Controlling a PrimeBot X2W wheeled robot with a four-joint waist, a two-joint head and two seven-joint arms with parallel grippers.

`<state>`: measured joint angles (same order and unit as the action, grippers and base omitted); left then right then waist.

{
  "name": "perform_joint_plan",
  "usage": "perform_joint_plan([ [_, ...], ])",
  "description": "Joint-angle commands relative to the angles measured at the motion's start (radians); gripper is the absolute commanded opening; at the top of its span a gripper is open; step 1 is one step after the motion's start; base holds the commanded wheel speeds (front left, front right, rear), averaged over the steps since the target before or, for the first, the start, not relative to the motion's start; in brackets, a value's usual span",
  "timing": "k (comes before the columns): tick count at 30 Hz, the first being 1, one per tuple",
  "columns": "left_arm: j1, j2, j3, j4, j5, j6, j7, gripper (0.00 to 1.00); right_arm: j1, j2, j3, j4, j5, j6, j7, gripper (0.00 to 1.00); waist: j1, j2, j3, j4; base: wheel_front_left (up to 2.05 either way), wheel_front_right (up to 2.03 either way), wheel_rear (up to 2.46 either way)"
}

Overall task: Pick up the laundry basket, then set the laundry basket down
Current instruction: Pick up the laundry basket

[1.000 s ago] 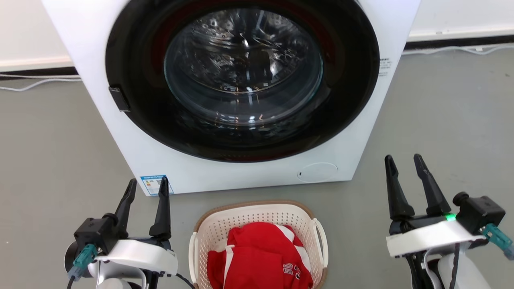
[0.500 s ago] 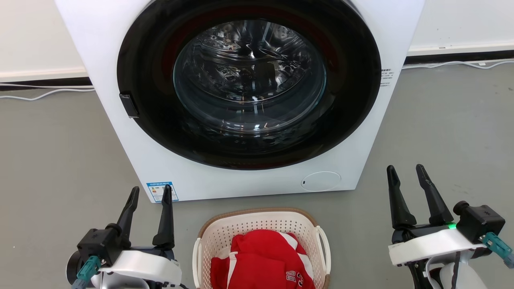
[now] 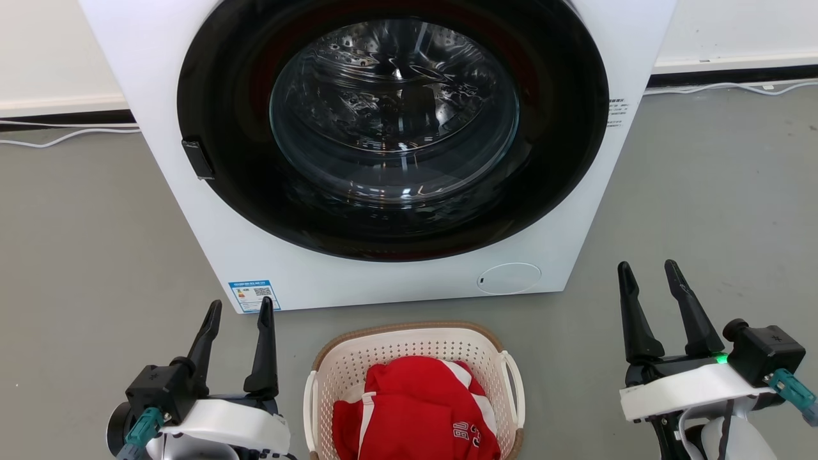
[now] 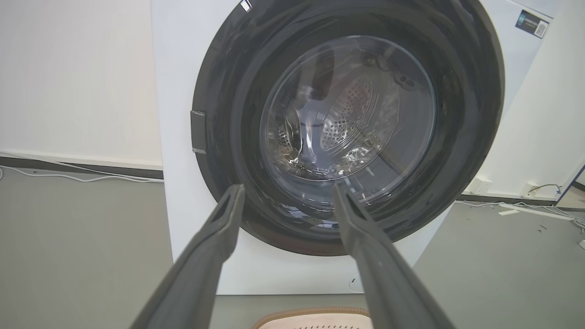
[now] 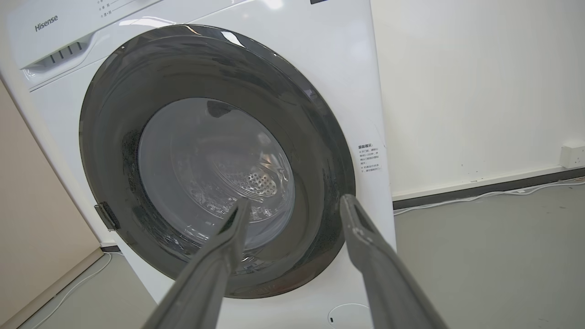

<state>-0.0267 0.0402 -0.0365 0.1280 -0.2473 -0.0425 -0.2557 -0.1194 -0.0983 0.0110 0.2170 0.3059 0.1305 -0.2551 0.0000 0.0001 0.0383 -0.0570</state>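
Observation:
The laundry basket, cream-white and perforated with a brown rim and white loop handles, sits on the grey floor at the bottom centre of the head view, holding a red and white garment. Its brown rim peeks in at the bottom of the left wrist view. My left gripper stands open to the basket's left, a short gap away from it. My right gripper stands open further off to the basket's right. Both sets of fingers hold nothing and point toward the washing machine.
A white front-loading washing machine with a dark round glass door stands right behind the basket. White cables run along the wall's dark baseboard on both sides. Grey floor stretches left and right of the machine.
The head camera has shifted slightly, moving the whole picture. Both grippers stay open beside the basket, and the basket rests in the same place on the floor.

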Motion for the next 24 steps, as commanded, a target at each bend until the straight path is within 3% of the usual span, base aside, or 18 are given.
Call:
perform_joint_plan([
  [1,-0.036,0.010,0.027,-0.023,-0.006,0.011,-0.006,1.00,-0.022,-0.006,0.023,-0.024,-0.016,0.000,-0.007,1.00,0.0000,-0.0001,0.001,-0.001,0.00,0.00,0.00],
  [24,-0.044,0.010,0.024,-0.008,-0.006,0.009,-0.006,1.00,-0.022,-0.005,0.017,-0.018,-0.025,0.000,-0.007,1.00,0.0000,-0.0001,0.015,-0.003,0.00,0.00,0.00],
])
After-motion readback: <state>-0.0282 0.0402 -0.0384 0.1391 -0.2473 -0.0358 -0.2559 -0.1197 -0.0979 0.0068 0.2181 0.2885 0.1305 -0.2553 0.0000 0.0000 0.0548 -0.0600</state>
